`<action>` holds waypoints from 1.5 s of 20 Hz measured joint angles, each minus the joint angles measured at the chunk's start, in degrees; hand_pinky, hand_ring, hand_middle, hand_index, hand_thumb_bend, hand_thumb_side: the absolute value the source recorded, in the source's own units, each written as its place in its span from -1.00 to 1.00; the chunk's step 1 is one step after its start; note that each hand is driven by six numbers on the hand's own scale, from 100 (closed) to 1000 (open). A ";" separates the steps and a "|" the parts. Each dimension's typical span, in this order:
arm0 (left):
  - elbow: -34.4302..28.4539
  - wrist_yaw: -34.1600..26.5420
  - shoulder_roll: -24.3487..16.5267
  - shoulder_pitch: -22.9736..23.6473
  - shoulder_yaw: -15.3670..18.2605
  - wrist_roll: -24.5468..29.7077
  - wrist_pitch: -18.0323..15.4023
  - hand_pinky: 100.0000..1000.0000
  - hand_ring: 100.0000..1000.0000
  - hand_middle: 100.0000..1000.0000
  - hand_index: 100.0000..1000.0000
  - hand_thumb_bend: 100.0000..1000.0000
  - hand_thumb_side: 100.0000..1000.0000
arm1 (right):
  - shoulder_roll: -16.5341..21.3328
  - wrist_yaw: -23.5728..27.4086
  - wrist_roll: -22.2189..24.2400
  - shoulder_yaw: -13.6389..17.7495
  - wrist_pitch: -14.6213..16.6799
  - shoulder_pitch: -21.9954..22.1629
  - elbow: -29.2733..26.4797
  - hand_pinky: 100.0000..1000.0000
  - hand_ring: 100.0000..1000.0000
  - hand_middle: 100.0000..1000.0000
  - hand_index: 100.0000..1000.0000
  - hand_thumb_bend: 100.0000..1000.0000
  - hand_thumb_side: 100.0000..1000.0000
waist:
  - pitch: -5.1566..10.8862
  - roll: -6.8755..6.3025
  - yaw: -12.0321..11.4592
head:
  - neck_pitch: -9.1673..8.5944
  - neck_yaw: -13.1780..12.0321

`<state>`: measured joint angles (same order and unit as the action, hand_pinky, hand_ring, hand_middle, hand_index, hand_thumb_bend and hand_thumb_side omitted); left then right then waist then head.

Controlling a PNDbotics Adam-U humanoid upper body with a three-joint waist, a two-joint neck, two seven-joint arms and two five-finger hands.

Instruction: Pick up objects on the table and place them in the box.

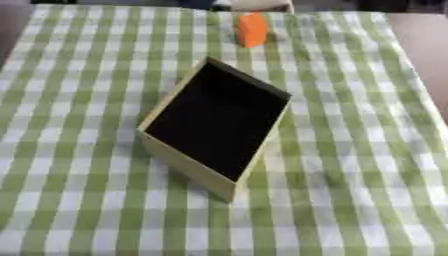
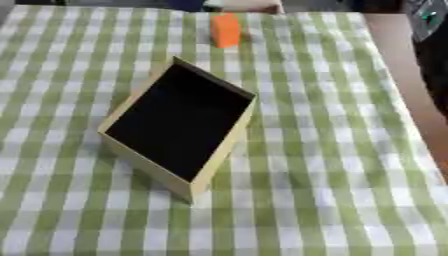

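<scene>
One orange block (image 1: 251,30) was seen standing upright near the far edge of the table, on a green-and-white checked tablecloth (image 1: 367,150). Its shape was roughly rectangular, taller than wide, with a plain, bright surface on which no markings could be made out. An open box (image 1: 185,162) was placed at the middle of the cloth, turned at an angle so that one corner pointed toward the near edge. Its walls were pale yellow and its inside was black; nothing could be made out within it. The block was set well apart from the box, beyond its far corner. Only part of one robot hand was shown, at the upper right of the right eye's view, so the state of the hands could not be told.
</scene>
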<state>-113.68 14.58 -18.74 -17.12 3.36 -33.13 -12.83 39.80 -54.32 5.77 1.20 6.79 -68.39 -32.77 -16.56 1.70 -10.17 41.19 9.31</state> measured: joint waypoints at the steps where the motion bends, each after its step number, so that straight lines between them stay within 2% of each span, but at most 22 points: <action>1: 0.00 -0.01 0.00 -0.01 -0.01 0.01 -0.01 0.48 0.40 0.49 0.47 -0.06 0.19 | -0.23 -0.05 1.21 -0.22 0.87 -0.11 -0.13 0.76 0.83 0.71 0.85 -0.41 0.89 | -0.03 -0.06 0.00 | -0.03 0.12; 2: 0.00 -0.04 0.00 -0.02 -0.01 0.02 -0.01 0.48 0.40 0.49 0.47 -0.06 0.19 | -0.39 -0.06 2.48 -0.48 1.77 -0.21 -0.28 0.77 0.83 0.71 0.85 -0.40 0.86 | -0.04 -0.11 -0.02 | -0.09 0.25; 3: 0.00 -0.08 0.00 -0.03 -0.01 0.03 -0.01 0.48 0.40 0.49 0.47 -0.06 0.19 | -0.59 -0.07 3.80 -0.67 2.67 -0.22 -0.51 0.78 0.84 0.69 0.86 -0.35 0.62 | -0.05 -0.14 -0.02 | -0.12 0.36; 5: 0.00 -0.17 0.00 -0.05 -0.03 0.06 0.00 0.48 0.40 0.49 0.47 -0.06 0.19 | -0.82 -0.07 6.76 -1.22 4.49 -0.48 -0.92 0.78 0.86 0.68 0.87 -0.30 0.42 | -0.12 -0.16 -0.02 | -0.20 0.47; 9: 0.00 -0.31 0.00 -0.10 -0.17 0.13 0.05 0.48 0.40 0.48 0.47 -0.06 0.19 | -1.41 -0.07 13.24 -2.32 7.70 -0.87 -2.00 0.80 0.93 0.73 0.89 -0.27 0.21 | -0.25 -0.19 -0.02 | -0.26 0.52; 11: 0.00 -0.44 0.00 -0.15 -0.31 0.14 0.05 0.48 0.40 0.48 0.47 -0.06 0.19 | -1.79 -0.13 16.44 -2.80 8.50 -1.24 -2.37 0.82 0.93 0.76 0.93 -0.30 0.12 | -0.27 -0.21 -0.05 | -0.26 0.59; 12: 0.00 -0.47 0.00 -0.20 -0.32 0.16 0.06 0.48 0.40 0.48 0.47 -0.06 0.19 | -1.94 -0.28 17.94 -3.03 8.71 -1.34 -2.54 0.83 0.92 0.76 0.94 -0.44 0.04 | -0.27 -0.20 -0.06 | -0.26 0.65; 13: 0.00 -0.49 0.00 -0.27 -0.32 0.18 0.06 0.48 0.40 0.48 0.46 -0.06 0.19 | -2.17 -0.48 19.31 -3.24 8.83 -1.47 -2.73 0.83 0.92 0.76 0.96 -0.49 -0.01 | -0.27 -0.20 -0.06 | -0.26 0.70; 21: 0.00 -0.66 0.00 -0.52 -0.33 0.30 0.01 0.48 0.40 0.48 0.47 -0.05 0.19 | -3.28 -0.13 26.81 -5.01 9.99 -1.70 -3.85 0.82 0.86 0.76 1.00 -0.75 -0.24 | -0.26 -0.05 -0.09 | -0.42 0.76; 30: 0.00 -0.84 0.00 -0.78 -0.35 0.50 -0.01 0.48 0.40 0.48 0.47 -0.05 0.18 | -5.16 0.03 27.94 -6.19 10.35 -2.32 -4.56 0.80 0.82 0.75 1.00 -0.92 -0.32 | -0.22 0.18 -0.49 | -0.50 1.04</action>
<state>-113.68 13.74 -18.74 -17.90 3.01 -32.63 -12.84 34.64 -54.30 33.71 -4.99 17.14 -70.70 -37.32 -16.78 1.88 -10.67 40.69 10.34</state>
